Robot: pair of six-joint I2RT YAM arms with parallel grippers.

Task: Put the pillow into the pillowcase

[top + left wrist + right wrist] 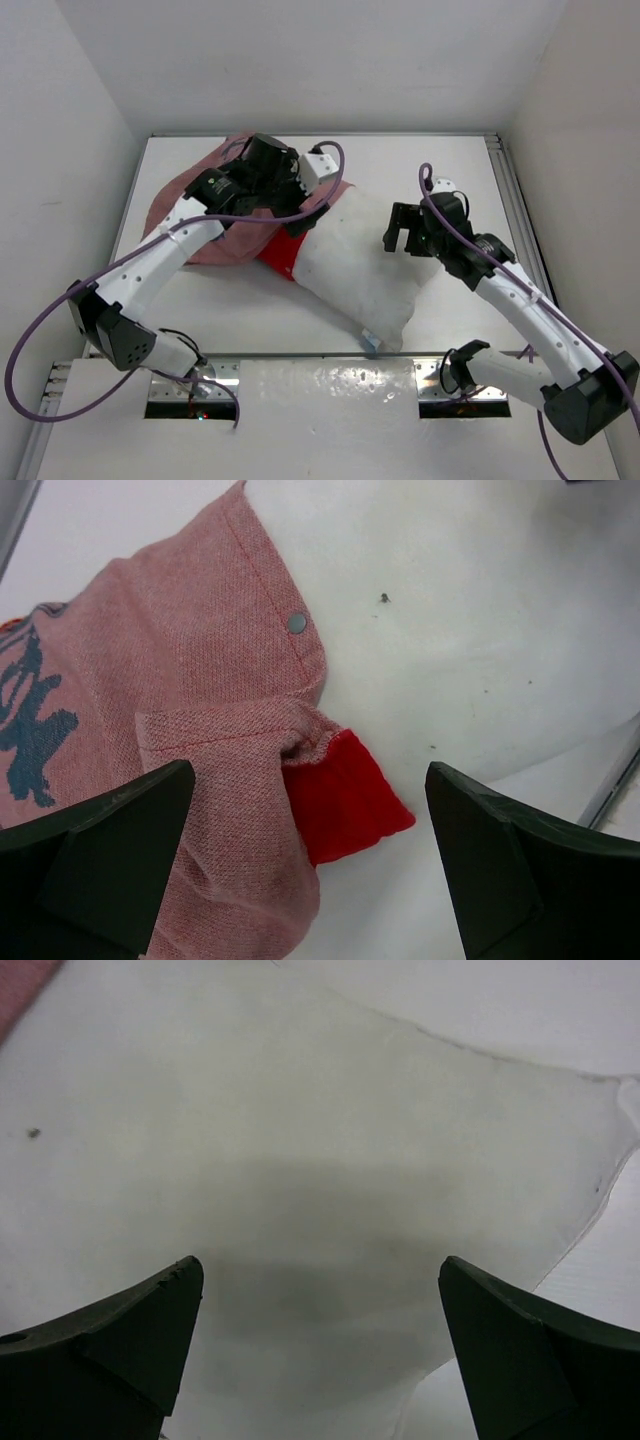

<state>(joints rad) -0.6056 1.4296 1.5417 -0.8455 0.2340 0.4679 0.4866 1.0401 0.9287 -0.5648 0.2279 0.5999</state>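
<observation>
Two arms reached over the white table [250,310] from its near edge, and both tools stood wide open with nothing between the fingers. The left gripper [312,212] hung at the far left-middle, just above the place where the pillowcase [195,205] met the pillow [360,265]. In the left wrist view its two dark fingers [100,865] were spread far apart, one on each side of the crumpled cloth below, and I could not tell whether they touched it.

The pillowcase lay in a loose heap on the far left part of the table, partly hidden under the left arm. Most of what I saw was its pale pinkish side. A bright red flap [345,805] was turned out at the edge next to the pillow, and a small grey snap button [297,623] sat on a stitched hem. Some blue-green print [35,730] showed at the left border of that view.

The pillow lay nearly fully outside the case, on a diagonal from the far middle toward the near middle of the table. Its far left end touched the red flap. Whether any corner was inside the opening, I could not tell. A small blue-and-white tag [370,343] showed at its near end.

The right gripper [404,230] was over the right side of the pillow, fingers pointing left. In its wrist view the fingers [130,1340] were spread, with only white fabric below them.
</observation>
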